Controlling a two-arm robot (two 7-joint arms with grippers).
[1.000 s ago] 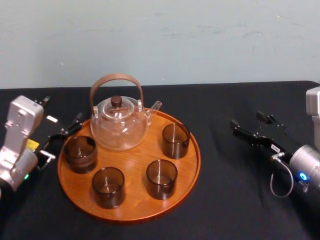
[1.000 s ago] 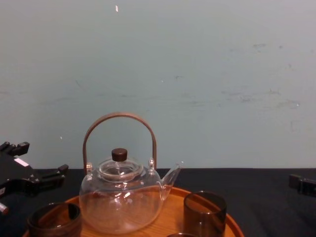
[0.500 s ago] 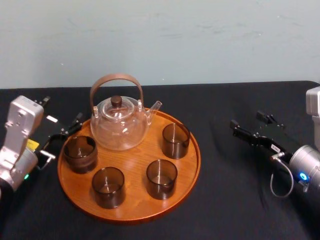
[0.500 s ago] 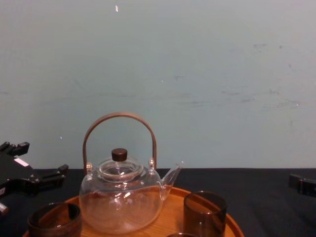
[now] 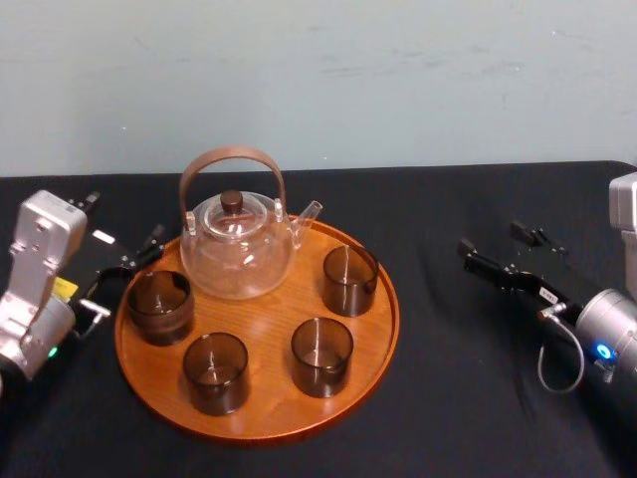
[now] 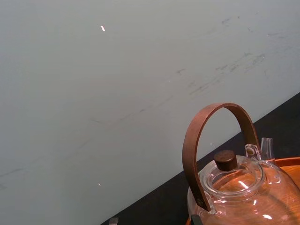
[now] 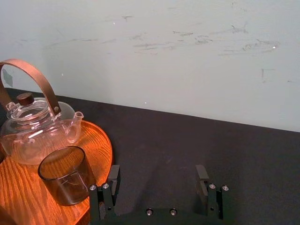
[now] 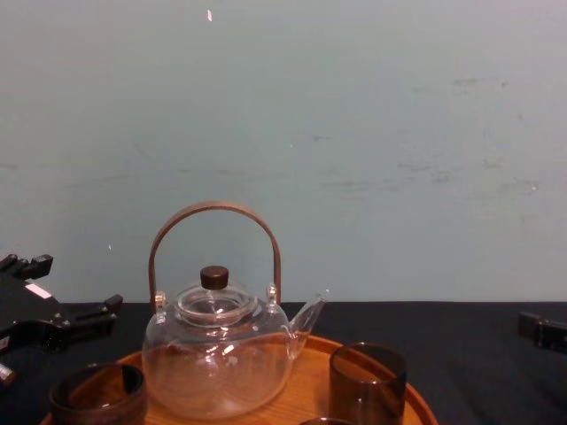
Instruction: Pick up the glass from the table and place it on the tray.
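Black left gripper (image 5: 121, 221) wide open, empty, beside leftmost glass (image 5: 159, 307) on tray (image 5: 392, 321)

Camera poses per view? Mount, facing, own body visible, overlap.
Head: high, looking down at tray, teapot, table; left claw and right claw open at either side.
Chest: low, looking across at the teapot and wall; claw tips at both edges.
Left wrist: tilted, facing teapot and wall.
Right wrist: behind its open claw, facing tray.
All four share the teapot.

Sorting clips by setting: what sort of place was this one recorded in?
Probably a robot lab bench: a black table against a bare scuffed wall, a tray with teapot and four glasses, left gripper and right gripper open either side.
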